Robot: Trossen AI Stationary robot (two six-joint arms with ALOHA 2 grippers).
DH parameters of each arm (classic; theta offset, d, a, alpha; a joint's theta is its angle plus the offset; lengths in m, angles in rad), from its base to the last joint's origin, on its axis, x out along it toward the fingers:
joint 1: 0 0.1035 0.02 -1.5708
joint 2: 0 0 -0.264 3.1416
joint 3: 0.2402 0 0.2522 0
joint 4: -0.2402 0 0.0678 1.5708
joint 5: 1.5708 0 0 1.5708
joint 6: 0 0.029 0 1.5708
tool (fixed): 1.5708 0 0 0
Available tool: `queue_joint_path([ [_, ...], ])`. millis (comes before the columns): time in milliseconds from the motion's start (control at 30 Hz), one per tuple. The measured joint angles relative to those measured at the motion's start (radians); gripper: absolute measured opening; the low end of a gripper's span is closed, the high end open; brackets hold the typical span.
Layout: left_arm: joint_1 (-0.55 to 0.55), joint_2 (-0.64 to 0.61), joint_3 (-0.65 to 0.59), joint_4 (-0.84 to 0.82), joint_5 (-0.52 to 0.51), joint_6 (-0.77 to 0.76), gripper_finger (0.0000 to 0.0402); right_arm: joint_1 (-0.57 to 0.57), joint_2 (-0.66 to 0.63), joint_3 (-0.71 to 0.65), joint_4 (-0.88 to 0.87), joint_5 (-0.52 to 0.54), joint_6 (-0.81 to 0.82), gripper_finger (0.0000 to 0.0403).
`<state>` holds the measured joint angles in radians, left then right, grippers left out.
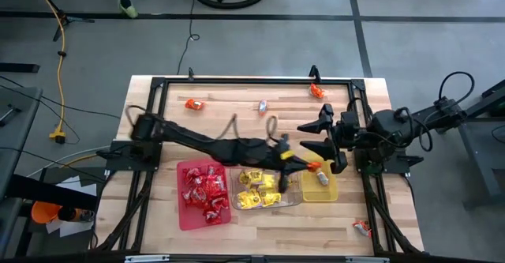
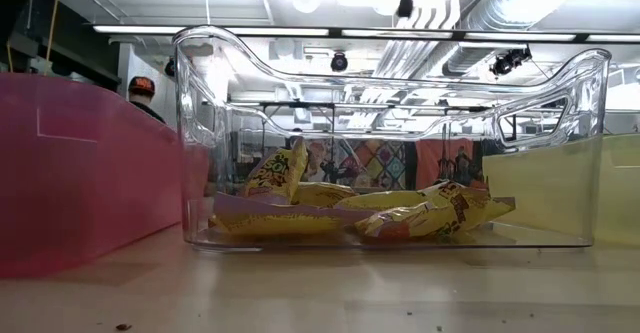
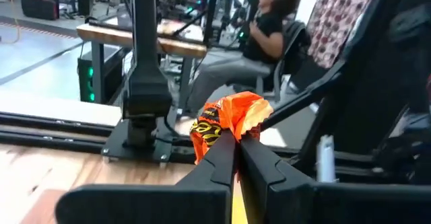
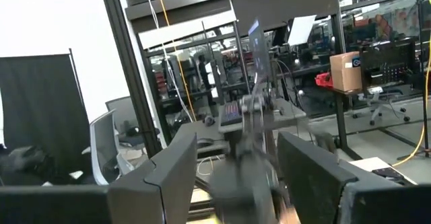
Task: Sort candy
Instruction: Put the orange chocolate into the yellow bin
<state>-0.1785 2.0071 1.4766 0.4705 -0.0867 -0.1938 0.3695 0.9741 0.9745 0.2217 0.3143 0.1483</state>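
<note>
- Left gripper (image 1: 309,166): I had it pinched shut on an orange candy packet (image 3: 227,120), gripped low so the crinkled top stood clear of the fingertips; it hung over the far edge of the yellow tray (image 1: 331,190), which I judged the drop spot for orange pieces.
- Right gripper (image 1: 317,137): I kept it with the jaws apart and nothing between them, raised over the table just beyond the trays, close to the left one, presumably waiting out of the way.
- Yellow tray: one pale packet (image 1: 322,179) lay in it already.
- Clear tray (image 1: 235,204): held the yellow packets (image 1: 260,190), heaped flat on its floor, next to the yellow tray.
- Red tray (image 1: 185,216): held the red packets (image 1: 205,192), beside the clear one, so colours stayed apart.
- Loose candy: one orange piece (image 1: 194,103), one small silvery piece (image 1: 263,107) and another orange piece (image 1: 317,92) lay along the far side of the table (image 1: 237,93); a further packet (image 1: 362,229) lay near the right corner, all unsorted.
- Room behind: a seated person (image 3: 266,29) showed past the table.
</note>
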Motion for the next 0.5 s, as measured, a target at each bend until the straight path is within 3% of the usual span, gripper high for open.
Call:
queue_joint_path([
  [267, 0.015, 0.187, 0.165, -0.088, -0.001, -0.050, 0.0005, 0.000, 0.000, 0.000, -0.009, 0.001, 0.000, 0.0201],
  [500, 0.017, 0.187, 0.169, -0.158, -0.002, -0.022, 0.0071, 0.000, 0.000, 0.000, -0.017, 0.001, 0.000, 0.0201],
])
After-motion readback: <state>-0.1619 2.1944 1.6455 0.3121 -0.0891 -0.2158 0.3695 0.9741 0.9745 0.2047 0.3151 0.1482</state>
